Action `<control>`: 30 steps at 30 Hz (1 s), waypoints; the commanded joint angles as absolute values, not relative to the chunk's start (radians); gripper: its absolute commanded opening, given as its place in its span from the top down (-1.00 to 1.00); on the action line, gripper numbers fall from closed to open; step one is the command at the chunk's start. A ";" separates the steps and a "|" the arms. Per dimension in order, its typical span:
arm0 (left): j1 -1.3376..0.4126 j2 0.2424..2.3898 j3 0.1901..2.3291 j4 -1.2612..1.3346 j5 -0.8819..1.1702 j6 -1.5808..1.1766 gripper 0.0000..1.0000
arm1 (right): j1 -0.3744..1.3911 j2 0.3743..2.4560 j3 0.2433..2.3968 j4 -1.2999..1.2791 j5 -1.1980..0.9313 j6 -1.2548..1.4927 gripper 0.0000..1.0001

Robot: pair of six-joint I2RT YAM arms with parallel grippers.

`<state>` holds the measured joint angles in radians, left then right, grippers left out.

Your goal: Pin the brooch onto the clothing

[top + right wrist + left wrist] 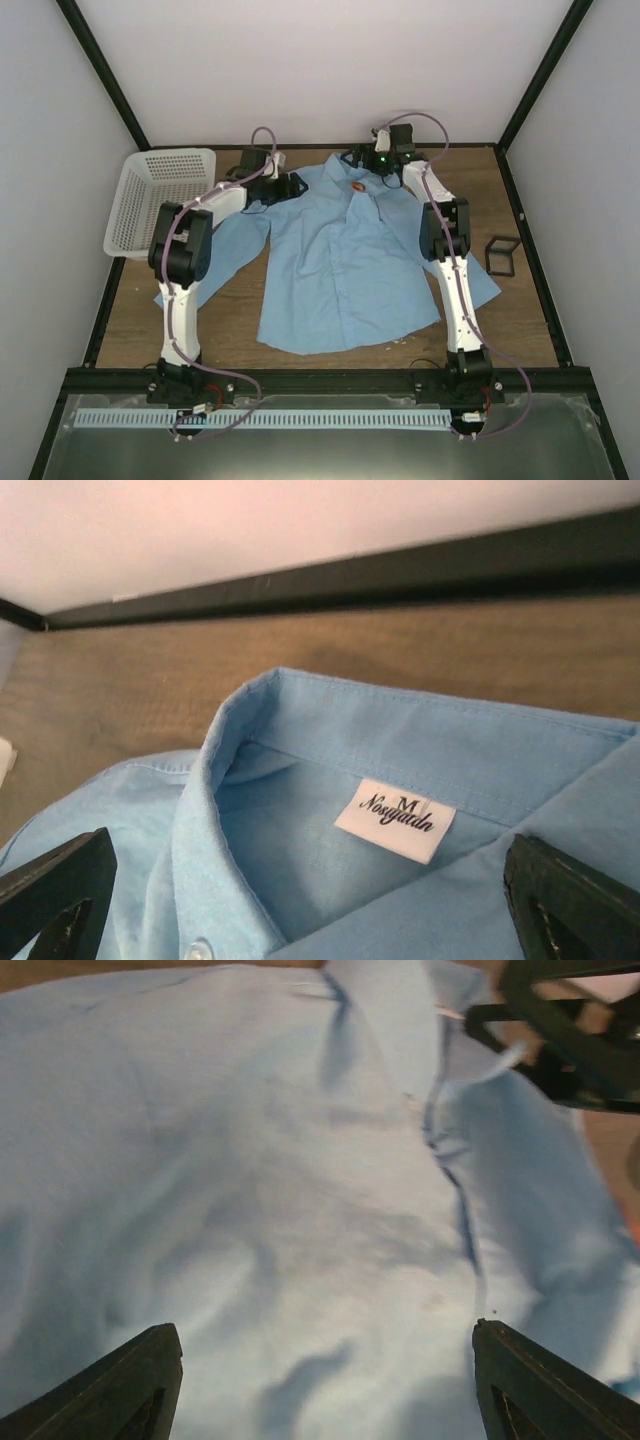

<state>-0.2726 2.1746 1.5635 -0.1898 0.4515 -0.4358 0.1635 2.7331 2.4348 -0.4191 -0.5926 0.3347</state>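
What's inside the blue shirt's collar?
A white label with an M sits inside the collar of the shirt. Further down, the shirt's inside is hidden by its front.

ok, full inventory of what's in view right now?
shirt: 1, light blue, spread flat mid-table, collar at the far end
brooch: 1, orange-red, on the shirt just below the collar
label: 1, white, inside the collar
basket: 1, white mesh, far-left corner of the table
frame box: 1, black, right of the shirt, off the cloth
table: 1, brown wood, under everything
left gripper: 1, black, open, over the shirt front
right gripper: 1, black, open, over the collar
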 commanded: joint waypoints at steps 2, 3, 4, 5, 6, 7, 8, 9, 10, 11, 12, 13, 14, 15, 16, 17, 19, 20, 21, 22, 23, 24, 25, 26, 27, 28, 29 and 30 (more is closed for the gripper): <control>-0.275 2.073 1.592 -0.136 0.566 -0.422 -0.61 | 0.128 2.795 2.541 -0.193 -0.546 0.344 -1.00; -0.276 2.078 1.601 -0.124 0.587 -0.424 -0.61 | 0.133 2.787 2.571 -0.175 -0.536 0.318 -1.00; -0.278 2.089 1.613 -0.112 0.594 -0.429 -0.61 | 0.137 2.769 2.590 -0.164 -0.519 0.298 -1.00; -0.278 2.104 1.631 -0.107 0.600 -0.444 -0.61 | 0.138 2.740 2.597 -0.158 -0.507 0.285 -1.00; -0.278 2.125 1.648 -0.096 0.612 -0.463 -0.61 | 0.138 2.704 2.596 -0.161 -0.496 0.273 -1.00; -0.280 2.148 1.666 -0.078 0.631 -0.486 -0.61 | 0.138 2.663 2.591 -0.176 -0.478 0.258 -1.00; -0.283 2.169 1.680 -0.054 0.647 -0.511 -0.61 | 0.137 2.622 2.582 -0.202 -0.453 0.247 -1.00; -0.286 2.194 1.691 -0.024 0.661 -0.537 -0.61 | 0.137 2.579 2.570 -0.232 -0.424 0.245 -1.00; -0.289 2.216 1.709 -0.001 0.670 -0.559 -0.61 | 0.134 2.537 2.545 -0.268 -0.405 0.254 -1.00; -0.293 2.242 1.731 0.015 0.678 -0.578 -0.61 | 0.132 2.495 2.522 -0.311 -0.401 0.263 -1.00; -0.298 2.267 1.760 0.023 0.682 -0.593 -0.61 | 0.129 2.439 2.486 -0.347 -0.401 0.281 -1.00; -0.301 2.292 1.791 0.021 0.682 -0.604 -0.61 | 0.127 2.382 2.425 -0.374 -0.403 0.300 -1.00; -0.305 2.320 1.827 0.000 0.676 -0.618 -0.61 | 0.125 2.321 2.344 -0.389 -0.410 0.316 -1.00; -0.309 2.352 1.902 -0.034 0.666 -0.636 -0.60 | 0.124 2.259 2.254 -0.388 -0.418 0.334 -1.00; -0.312 2.384 1.937 -0.042 0.661 -0.662 -0.56 | 0.123 2.207 2.163 -0.379 -0.436 0.346 -1.00; -0.317 2.410 1.958 -0.028 0.661 -0.687 -0.52 | 0.122 2.145 2.092 -0.376 -0.459 0.352 -1.00; -0.328 2.443 1.972 0.014 0.651 -0.736 -0.49 | 0.119 2.082 1.981 -0.395 -0.480 0.367 -1.00; -0.332 2.453 1.970 0.033 0.628 -0.766 -0.48 | 0.117 2.054 1.930 -0.398 -0.498 0.374 -1.00; -0.334 2.460 1.966 0.049 0.602 -0.789 -0.47 | 0.115 2.030 1.876 -0.387 -0.523 0.384 -1.00; -0.336 2.470 1.968 0.052 0.573 -0.817 -0.47 | 0.112 2.010 1.827 -0.371 -0.554 0.398 -1.00; -0.334 2.483 1.984 0.036 0.548 -0.838 -0.47 | 0.109 1.993 1.776 -0.350 -0.585 0.410 -1.00; -0.331 2.502 2.014 -0.006 0.529 -0.848 -0.47 | 0.107 1.981 1.727 -0.331 -0.604 0.415 -1.00; -0.328 2.520 2.052 -0.055 0.515 -0.851 -0.47 | 0.106 1.971 1.664 -0.309 -0.610 0.419 -1.00; -0.324 2.533 2.076 -0.084 0.506 -0.852 -0.46 | 0.105 1.965 1.630 -0.288 -0.609 0.420 -1.00; -0.320 2.543 2.079 -0.091 0.499 -0.869 -0.47 | 0.101 1.965 1.579 -0.275 -0.608 0.420 -1.00; -0.313 2.551 2.070 -0.083 0.504 -0.897 -0.45 | 0.095 1.971 1.549 -0.265 -0.613 0.425 -1.00; -0.303 2.563 2.062 -0.073 0.517 -0.932 -0.39 | 0.086 1.980 1.526 -0.250 -0.631 0.433 -1.00; -0.293 2.574 2.059 -0.075 0.527 -0.958 -0.36 | 0.077 1.994 1.505 -0.230 -0.651 0.438 -1.00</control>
<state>-0.3290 2.5301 2.0415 -0.0479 0.5415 -0.8387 0.1093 1.9625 1.5806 -0.2771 -0.5785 0.4042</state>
